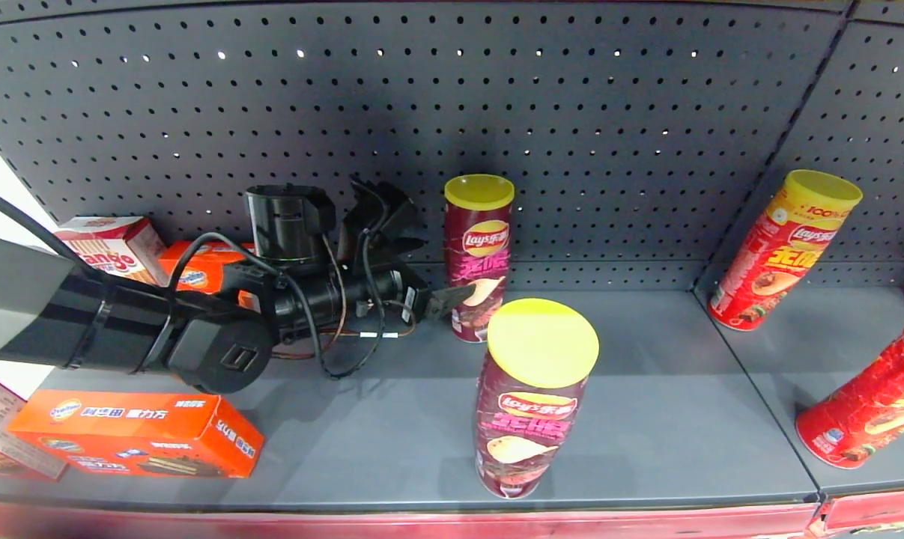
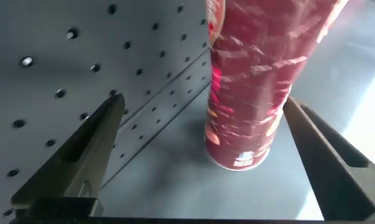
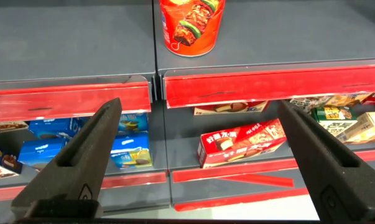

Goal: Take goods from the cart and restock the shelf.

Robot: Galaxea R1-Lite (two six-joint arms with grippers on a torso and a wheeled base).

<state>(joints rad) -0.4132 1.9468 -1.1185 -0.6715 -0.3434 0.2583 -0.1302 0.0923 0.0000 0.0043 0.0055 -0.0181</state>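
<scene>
A maroon chip can (image 1: 478,254) with a yellow lid stands upright at the back of the grey shelf (image 1: 669,419), close to the pegboard. My left gripper (image 1: 425,258) is just to its left at can height, open. One fingertip (image 1: 452,298) touches or nearly touches the can's lower side. In the left wrist view the same can (image 2: 255,93) stands just ahead of the left gripper (image 2: 204,106), whose fingers are spread wider than the can. A second maroon can (image 1: 534,397) stands near the shelf's front edge. My right gripper (image 3: 199,106) hangs open and empty, facing the red shelf edge (image 3: 268,84).
Orange snack boxes (image 1: 141,433) (image 1: 197,269) and a white-red box (image 1: 111,243) lie on the shelf's left. Two red chip cans (image 1: 785,251) (image 1: 871,404) sit on the adjoining shelf, right. A red can (image 3: 190,25) and lower shelves with boxes (image 3: 243,143) face the right wrist.
</scene>
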